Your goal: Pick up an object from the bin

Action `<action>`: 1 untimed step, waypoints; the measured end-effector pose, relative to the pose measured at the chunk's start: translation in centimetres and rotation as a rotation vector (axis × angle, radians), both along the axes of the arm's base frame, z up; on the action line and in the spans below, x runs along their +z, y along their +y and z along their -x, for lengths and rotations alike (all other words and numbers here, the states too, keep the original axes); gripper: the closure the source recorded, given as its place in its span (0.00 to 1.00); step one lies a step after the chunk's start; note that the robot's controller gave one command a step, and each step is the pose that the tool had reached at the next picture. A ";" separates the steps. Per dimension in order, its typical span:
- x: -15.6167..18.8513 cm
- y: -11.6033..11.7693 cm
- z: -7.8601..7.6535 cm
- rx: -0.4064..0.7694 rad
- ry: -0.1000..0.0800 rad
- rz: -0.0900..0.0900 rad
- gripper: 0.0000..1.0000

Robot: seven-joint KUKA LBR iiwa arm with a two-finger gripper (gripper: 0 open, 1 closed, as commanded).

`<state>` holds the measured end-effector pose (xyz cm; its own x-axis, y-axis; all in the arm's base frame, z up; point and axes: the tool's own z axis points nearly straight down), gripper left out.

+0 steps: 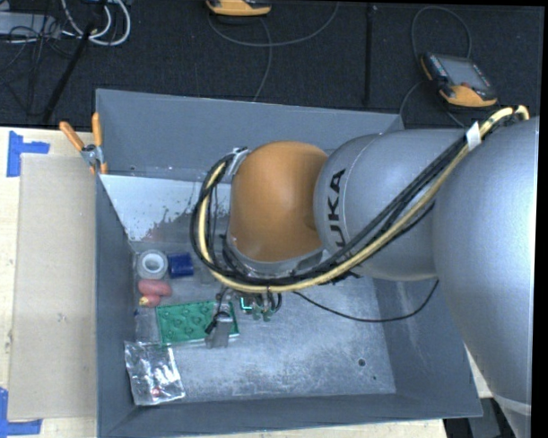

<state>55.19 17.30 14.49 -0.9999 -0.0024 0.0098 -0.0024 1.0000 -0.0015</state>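
My gripper hangs below the orange wrist cover, down at the right edge of a flat green studded plate that lies on the bin floor at the left. It seems to touch that edge of the plate. A pink-red lump lies just up-left of the plate. Behind that lump sit a small white roll and a blue piece. A crinkled clear plastic bag lies in the front left corner, below the plate.
All loose things lie along the bin's left side. The arm and its cables cover the middle and right of the bin. The sloping left wall stands close to the things.
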 end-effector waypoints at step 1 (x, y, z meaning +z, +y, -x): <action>-7.7 -0.8 -4.3 0.250 -0.006 -0.003 0.00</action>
<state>59.46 16.53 6.81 -0.9683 -0.2496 0.0032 -0.2496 0.9684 0.0006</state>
